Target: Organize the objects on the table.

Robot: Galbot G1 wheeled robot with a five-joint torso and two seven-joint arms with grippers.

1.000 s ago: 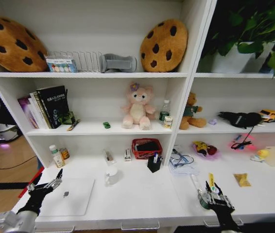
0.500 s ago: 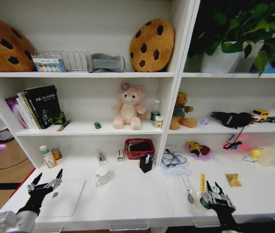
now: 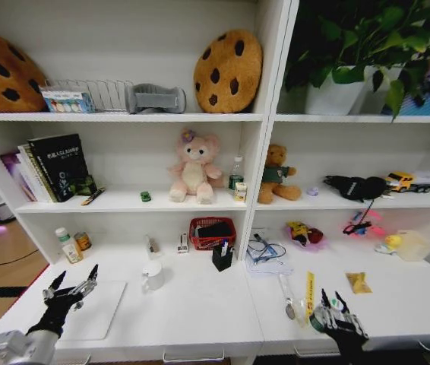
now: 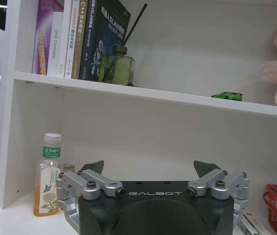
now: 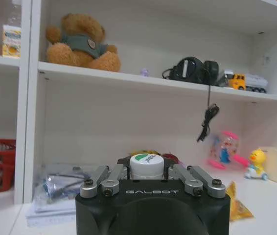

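My left gripper (image 3: 72, 291) hovers open over the far edge of the silver laptop (image 3: 93, 310), which lies flat at the left end of the white table (image 3: 200, 312). In the left wrist view its fingers (image 4: 87, 171) are spread wide with nothing between them. My right gripper (image 3: 335, 315) is low over the table's front right and shut on a small bottle (image 5: 147, 165) with a white, green-marked cap. A tiny green toy car (image 3: 146, 196) sits on the middle shelf. A white-capped juice bottle (image 3: 63, 245) stands at the table's back left.
A white mug (image 3: 152, 275), a red basket (image 3: 213, 232), a black pen holder (image 3: 222, 257) and a bag of cables (image 3: 264, 255) stand mid-table. A long yellow strip (image 3: 310, 293) and a yellow packet (image 3: 358, 283) lie near my right gripper. Shelves rise behind.
The whole picture has slid left, so the camera has moved right. Both grippers keep their poses, the right one still shut on the small bottle.
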